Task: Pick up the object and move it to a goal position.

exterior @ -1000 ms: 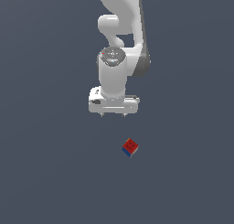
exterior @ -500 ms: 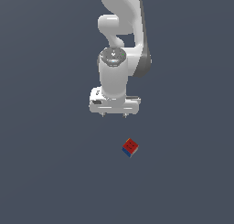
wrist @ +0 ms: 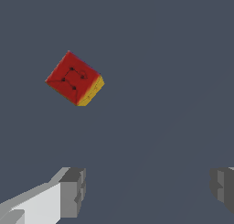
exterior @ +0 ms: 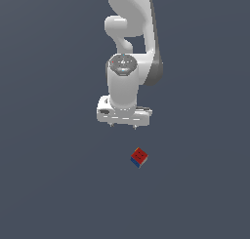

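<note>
Red-faced and dotted, the cube [exterior: 139, 157] lies untouched on the grey floor [exterior: 49, 184] where it lay a second ago, while our gripper [exterior: 123, 126], fingers spread wide and empty, has eased lower, so we judge the grasp not yet begun.

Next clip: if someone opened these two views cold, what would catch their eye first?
The small cube with its red dotted top, the only colour on the plain grey floor, lying nearer the camera than the arm in the exterior view. Next, the white Panda arm above it, its gripper open and clear of the cube. The wrist view shows a yellow side on the cube and both fingertips spread wide.
</note>
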{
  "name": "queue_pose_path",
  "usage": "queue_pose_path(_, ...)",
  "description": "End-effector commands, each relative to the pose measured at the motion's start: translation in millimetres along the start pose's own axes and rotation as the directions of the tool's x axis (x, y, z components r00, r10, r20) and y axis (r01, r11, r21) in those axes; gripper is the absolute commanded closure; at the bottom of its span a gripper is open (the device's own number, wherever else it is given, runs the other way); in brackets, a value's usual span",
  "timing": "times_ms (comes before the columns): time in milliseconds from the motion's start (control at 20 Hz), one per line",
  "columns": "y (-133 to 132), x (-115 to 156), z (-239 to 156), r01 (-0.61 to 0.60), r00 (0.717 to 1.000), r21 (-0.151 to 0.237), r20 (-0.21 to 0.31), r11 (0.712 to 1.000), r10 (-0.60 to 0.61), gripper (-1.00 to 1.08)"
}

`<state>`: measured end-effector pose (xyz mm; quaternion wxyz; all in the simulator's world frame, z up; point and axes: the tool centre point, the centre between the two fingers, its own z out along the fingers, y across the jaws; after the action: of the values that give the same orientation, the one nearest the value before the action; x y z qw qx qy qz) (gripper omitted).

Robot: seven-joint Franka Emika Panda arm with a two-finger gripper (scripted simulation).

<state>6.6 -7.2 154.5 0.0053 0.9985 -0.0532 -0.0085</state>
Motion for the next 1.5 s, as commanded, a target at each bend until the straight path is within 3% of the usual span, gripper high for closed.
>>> queue_pose_path(0, -3.6, 5.2, 2.8, -0.034, 0.999, 0.001, 0.000, 0.999, 0.034, -0.92)
queue_pose_path(300, -15.7, 22.4, 12.6, -0.151, 0.989, 0.005, -0.002, 0.989, 0.151, -0.92)
queue_pose_path(550, -29.0, 39.1, 23.8, -0.269, 0.963, 0.008, -0.003, 0.963, 0.269, -0.92)
queue_pose_path(1050, -57.7, 68.0, 48.4, -0.486, 0.874, 0.015, -0.005, 0.874, 0.486, -0.92)
queue_pose_path(1450, -74.5, 81.2, 63.0, -0.592, 0.806, 0.018, -0.005, 0.806, 0.592, -0.92)
